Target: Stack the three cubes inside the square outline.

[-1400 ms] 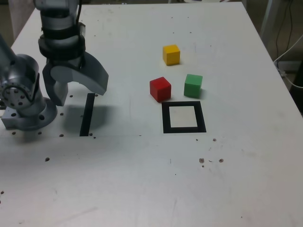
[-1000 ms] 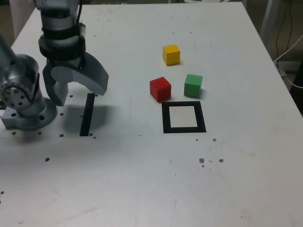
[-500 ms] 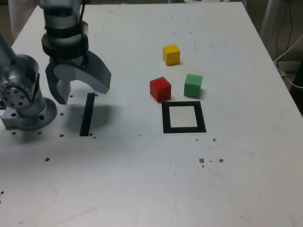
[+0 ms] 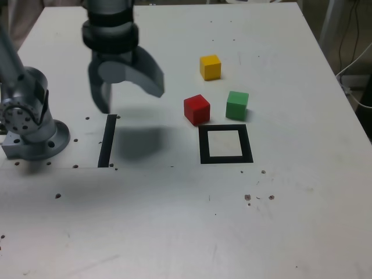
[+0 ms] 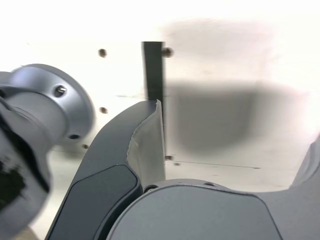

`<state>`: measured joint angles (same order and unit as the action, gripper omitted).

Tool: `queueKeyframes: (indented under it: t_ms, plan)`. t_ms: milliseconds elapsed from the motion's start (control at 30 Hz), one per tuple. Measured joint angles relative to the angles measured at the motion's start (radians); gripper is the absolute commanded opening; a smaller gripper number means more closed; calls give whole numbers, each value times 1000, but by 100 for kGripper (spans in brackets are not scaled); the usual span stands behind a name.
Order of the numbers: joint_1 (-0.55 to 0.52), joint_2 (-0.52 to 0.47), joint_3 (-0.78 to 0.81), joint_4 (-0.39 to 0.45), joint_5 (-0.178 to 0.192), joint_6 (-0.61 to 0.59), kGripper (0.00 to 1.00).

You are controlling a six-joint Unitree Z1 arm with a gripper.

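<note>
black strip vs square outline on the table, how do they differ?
The black strip is one straight solid bar; the square outline is a closed frame around a white centre. In the exterior view the strip lies on the left, below the open gripper, while the outline lies further right, just below the red cube. Both are black, flat on the table, with nothing on them.

On the table (image 4: pixel 174 221), the square outline (image 4: pixel 225 144) lies toward the exterior view's right, and the straight strip (image 4: pixel 107 141) lies well apart at its left. One cube (image 4: pixel 196 109) sits just beyond the outline's far-left corner, a second cube (image 4: pixel 236 105) just beyond its far-right edge, and the third cube (image 4: pixel 210 67) farther back between them. The gripper (image 4: pixel 131 97) hangs above the strip's far end, with the arm base (image 4: pixel 29 125) left of the strip.
</note>
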<state>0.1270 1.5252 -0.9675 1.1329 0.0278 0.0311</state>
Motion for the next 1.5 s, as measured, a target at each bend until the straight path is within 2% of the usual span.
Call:
queueKeyframes:
  t_ms: [233,600,867,1233,1500]
  plan:
    - [0,93,-120,56,0,-122,100]
    - [0,278,-286,107,-3,-245,99]
    - [9,383,-357,108,-4,-269,99]
    - [42,461,-388,108,-4,-266,98]
    - [53,532,-441,107,-7,-252,94]
